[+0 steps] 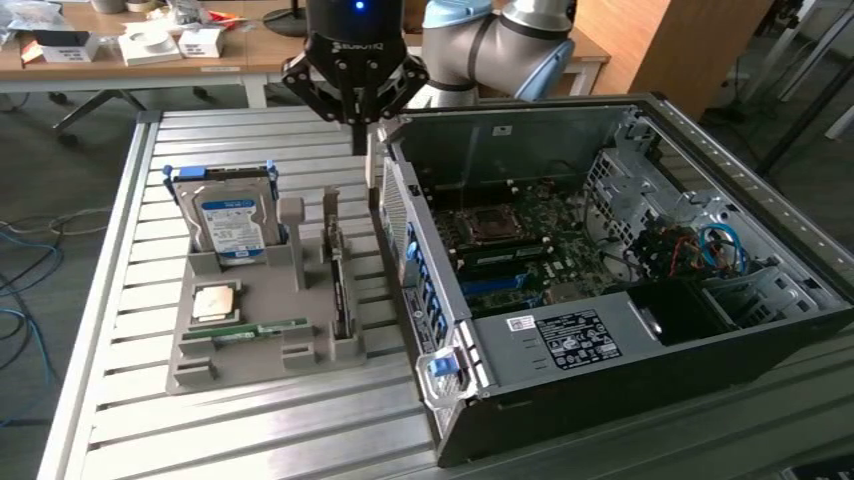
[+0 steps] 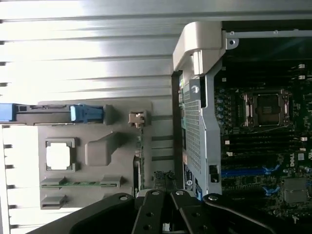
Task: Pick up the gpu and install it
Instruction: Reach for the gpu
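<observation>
The gpu (image 1: 336, 275), a thin, dark brownish card, stands edge-on in the gray holder (image 1: 260, 300) on the slatted desk (image 1: 120, 230), just beside the open computer case (image 1: 521, 130). The tool (image 1: 358, 118) hangs above it, clenched and well apart from it.

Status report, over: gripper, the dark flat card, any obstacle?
Black gripper shut, empty, above table near case corner. Dark thin gpu card on edge in grey plastic holder, untouched. Open black computer case close beside it.
</observation>
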